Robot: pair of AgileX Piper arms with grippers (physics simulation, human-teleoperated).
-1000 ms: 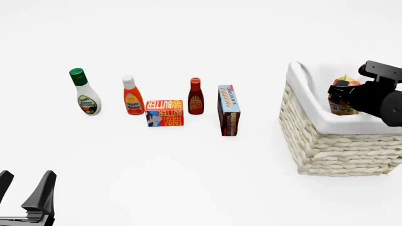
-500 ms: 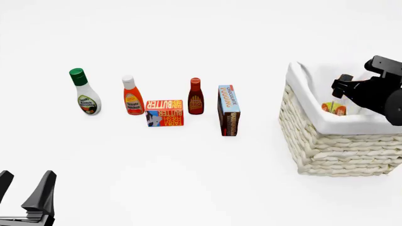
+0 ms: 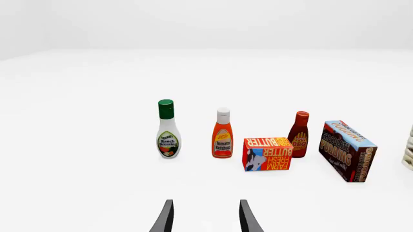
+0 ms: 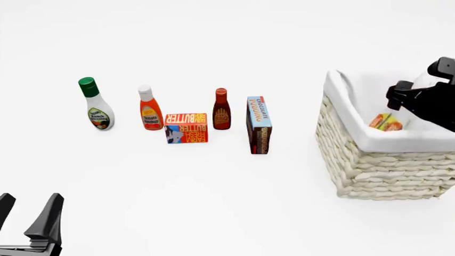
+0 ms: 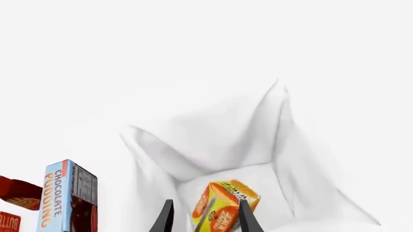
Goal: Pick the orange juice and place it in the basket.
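The orange juice carton (image 4: 386,122) lies tilted inside the basket (image 4: 384,170), on the white cloth lining. In the right wrist view the carton (image 5: 223,205) rests on the basket floor, beyond the fingertips and free of them. My right gripper (image 4: 397,100) hovers above the basket's right part, open and empty; its jaws stand apart in the right wrist view (image 5: 205,220). My left gripper (image 4: 30,201) is open and empty at the near left corner of the table, far from the groceries; it also shows in the left wrist view (image 3: 205,218).
A row of groceries stands left of the basket: a ranch dressing bottle (image 4: 95,105), a ketchup bottle (image 4: 149,109), a butter box (image 4: 186,128), a BBQ sauce bottle (image 4: 221,109) and a chocolate pudding box (image 4: 259,125).
The right gripper let go of the orange juice carton, which dropped and tipped over inside the basket. The right gripper rose and drew back to the right. The left arm stayed still.
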